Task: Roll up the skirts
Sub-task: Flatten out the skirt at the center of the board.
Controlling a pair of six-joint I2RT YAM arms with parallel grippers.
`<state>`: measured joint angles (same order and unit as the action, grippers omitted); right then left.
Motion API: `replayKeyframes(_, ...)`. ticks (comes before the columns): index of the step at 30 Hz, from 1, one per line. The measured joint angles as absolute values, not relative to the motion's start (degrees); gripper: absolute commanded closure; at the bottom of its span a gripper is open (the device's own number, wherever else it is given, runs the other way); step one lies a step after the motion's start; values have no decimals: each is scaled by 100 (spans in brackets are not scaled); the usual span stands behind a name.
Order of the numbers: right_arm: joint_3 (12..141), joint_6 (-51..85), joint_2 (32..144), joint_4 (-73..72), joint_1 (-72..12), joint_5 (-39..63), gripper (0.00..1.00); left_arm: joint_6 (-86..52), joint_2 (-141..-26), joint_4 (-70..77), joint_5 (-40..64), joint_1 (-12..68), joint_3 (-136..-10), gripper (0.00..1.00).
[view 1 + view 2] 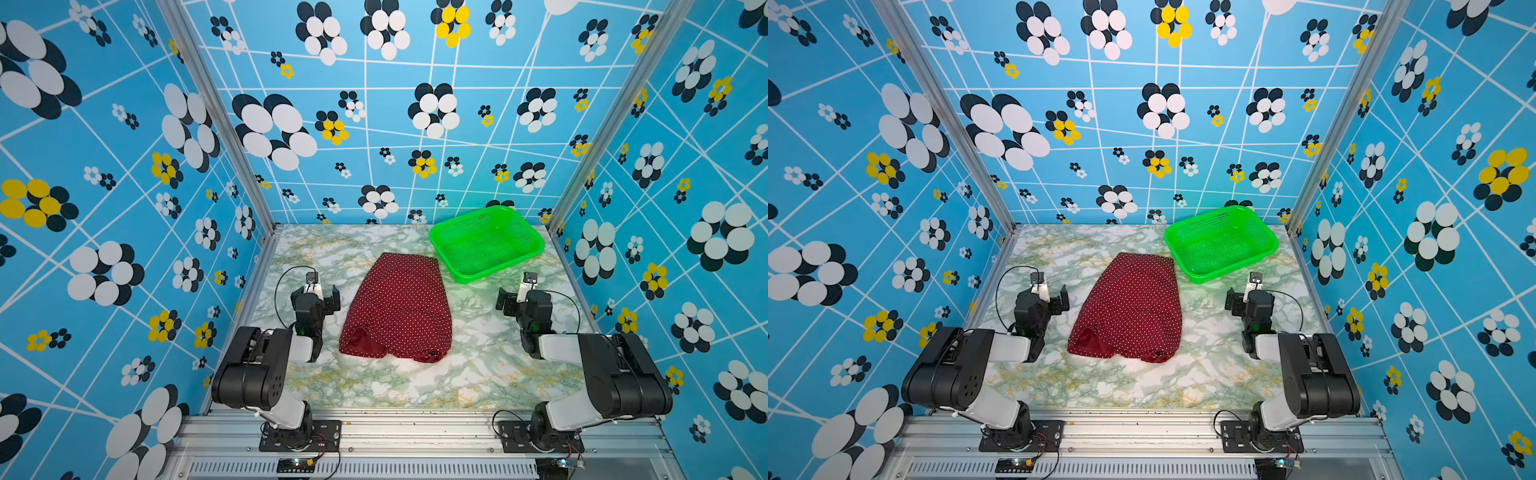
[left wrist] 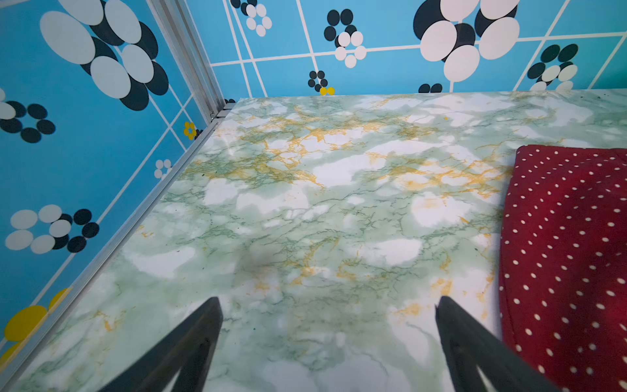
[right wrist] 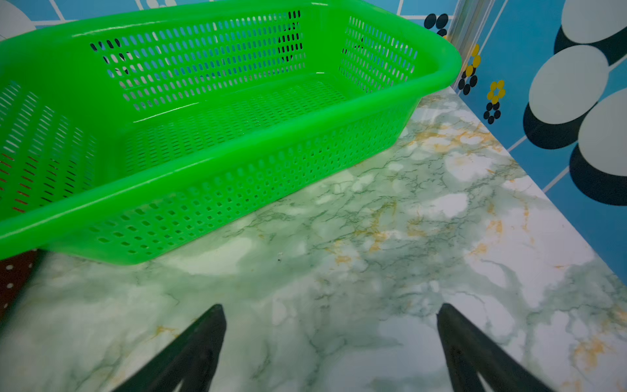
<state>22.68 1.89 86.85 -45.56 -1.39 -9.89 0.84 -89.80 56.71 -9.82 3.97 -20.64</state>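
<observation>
Maroon polka-dot skirt (image 1: 397, 307) flat on marble table (image 1: 478, 374), centre, btw both arms. Waistband (image 1: 409, 258) at far end, corner just beside green basket (image 1: 505, 266). Hem (image 1: 395, 353) twd robot, red lining (image 1: 360, 344) showing.

L gripper (image 2: 329, 302), R gripper (image 3: 330, 309): jaws spread wide, empty, both clear of cloth.

Judgement: light, limp fabric. Lining prob slippery, layers may slide. Pinch hem corners, one per gripper, roll twd waistband.
</observation>
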Motion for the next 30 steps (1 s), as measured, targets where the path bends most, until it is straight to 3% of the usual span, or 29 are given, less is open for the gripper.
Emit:
replayKeyframes(26,2268,242,8680,-4541,-139,-1122,1,-30,-8952,5422,-692,220,-2067,0)
replayKeyframes(30,2390,379,8217,-3857,-154,-1542,1,-167,-8274,4458,-1076,228,-2244,10)
